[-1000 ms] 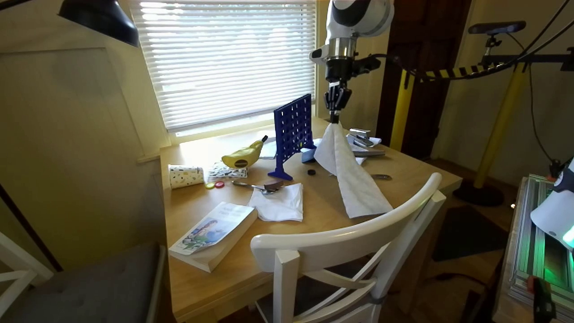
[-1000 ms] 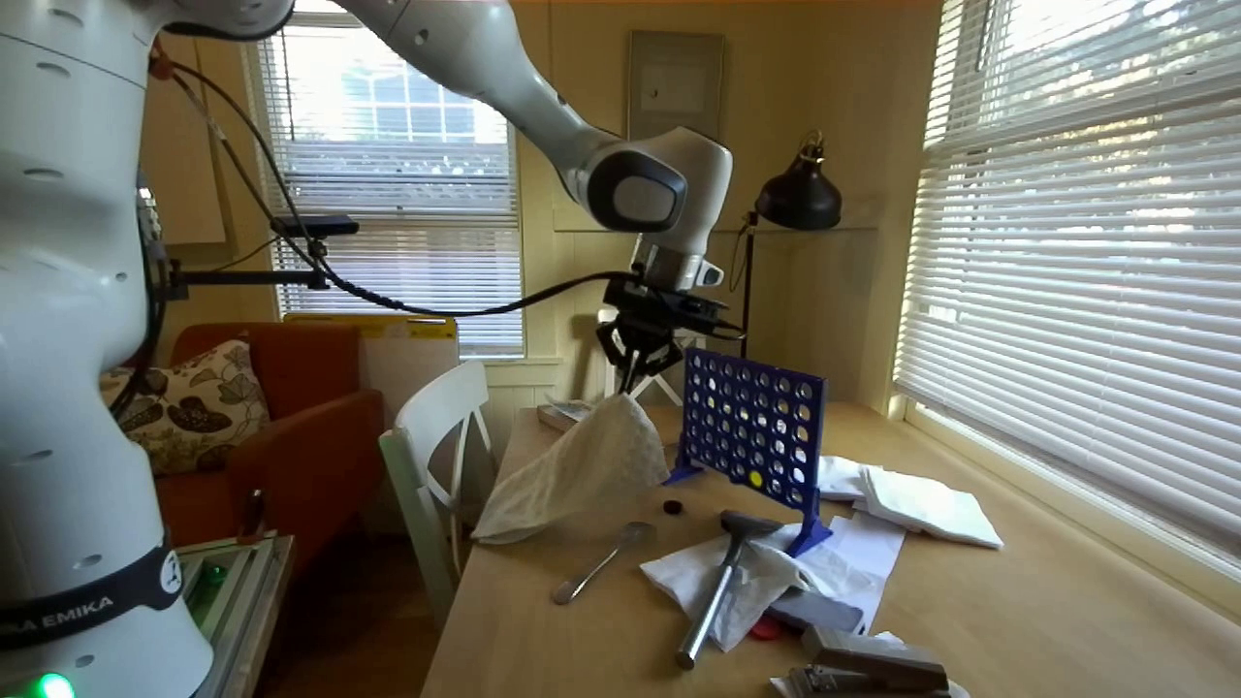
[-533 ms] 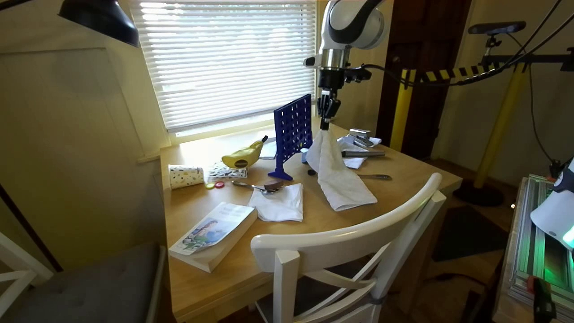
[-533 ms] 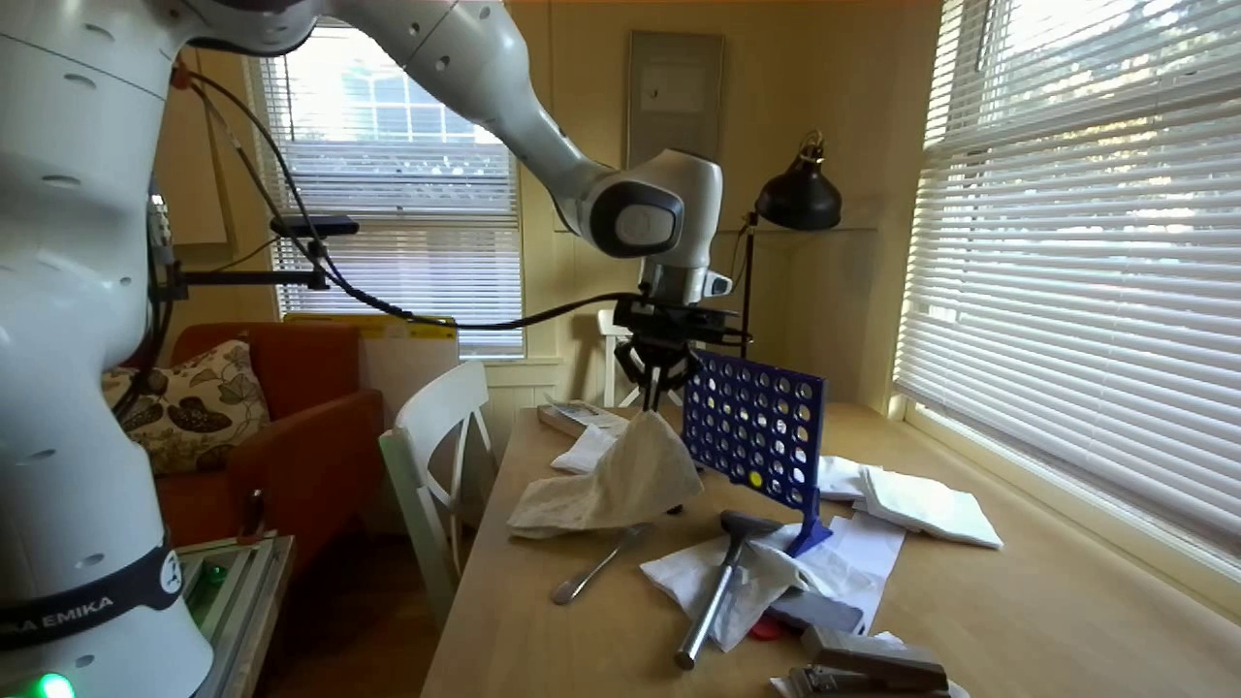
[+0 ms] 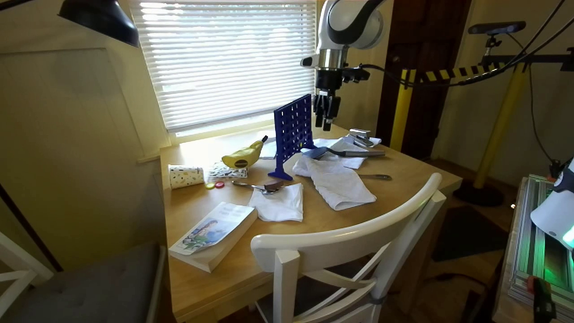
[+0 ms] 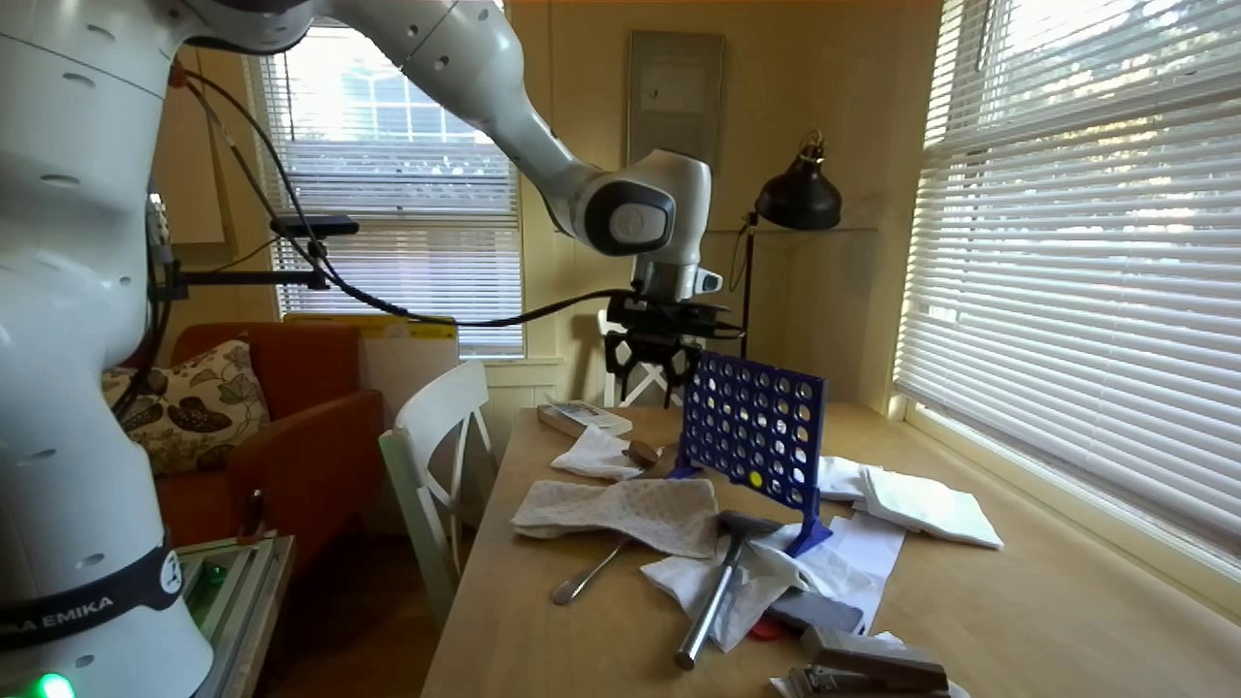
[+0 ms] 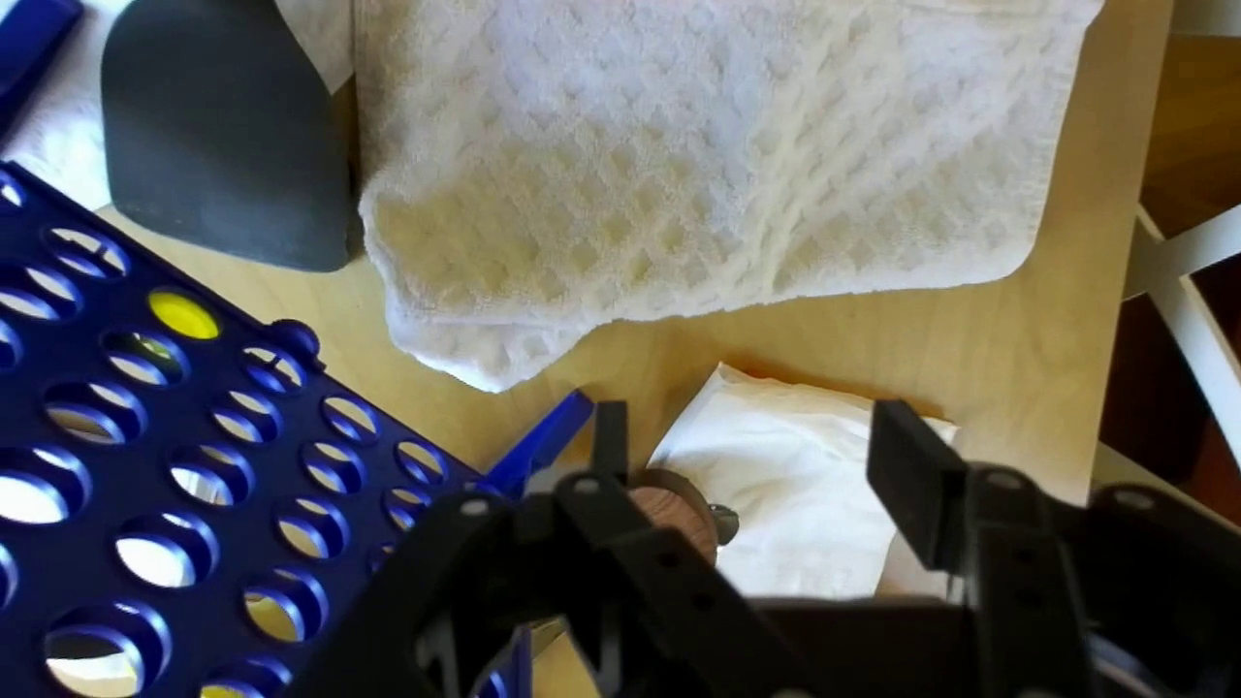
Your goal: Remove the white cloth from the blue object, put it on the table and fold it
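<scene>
Seemingly only folding remains: below the black two-fingered gripper (image 6: 647,402), spread and empty, the white textured cloth (image 6: 630,509) lies on the light-brown wooden table (image 6: 524,620), off the blue gridded plastic rack (image 6: 752,407).

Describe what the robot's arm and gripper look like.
The arm is white and rounded, with a black-rimmed oval cap, a silver collar above the gripper and, low down, a black band lettered EMIKA and a green light. The gripper is black, with two jointed fingers. A black cable loops beneath the arm.
</scene>
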Controlling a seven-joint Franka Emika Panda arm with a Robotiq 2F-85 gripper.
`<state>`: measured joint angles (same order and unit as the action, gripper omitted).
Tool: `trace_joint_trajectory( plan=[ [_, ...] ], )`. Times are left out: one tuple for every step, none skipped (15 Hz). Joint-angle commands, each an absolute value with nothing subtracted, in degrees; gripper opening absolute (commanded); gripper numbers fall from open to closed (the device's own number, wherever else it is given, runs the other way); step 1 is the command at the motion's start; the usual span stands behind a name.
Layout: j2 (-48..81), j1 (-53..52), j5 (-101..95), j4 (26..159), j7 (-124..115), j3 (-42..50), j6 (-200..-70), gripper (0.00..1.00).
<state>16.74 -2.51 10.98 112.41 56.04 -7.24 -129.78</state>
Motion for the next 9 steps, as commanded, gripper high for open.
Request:
trace_joint_trajectory(
  plan=[
    [12.6, -1.3, 9.7, 116.6, 58.2, -8.0, -124.1, 0.97],
    [11.3, -1.2, 9.8, 118.7, 59.6, -8.0, -121.4, 1.00],
    [9.9, -1.0, 10.4, 120.9, 61.2, -8.0, -118.7, 1.00],
    [8.5, -1.1, 10.3, 122.8, 62.2, -7.7, -116.1, 1.00],
    [7.0, -1.0, 10.4, 125.0, 63.1, -7.4, -113.4, 1.00],
    [5.5, -1.2, 9.3, 127.0, 63.0, -6.9, -112.2, 1.00],
    [4.2, -1.0, 9.2, 129.2, 64.6, -6.5, -112.6, 1.00],
    [3.1, -1.0, 9.4, 130.7, 65.5, -6.1, -112.7, 1.00],
    [2.4, -0.8, 10.9, 131.1, 68.1, -5.9, -110.0, 1.00]
  ],
)
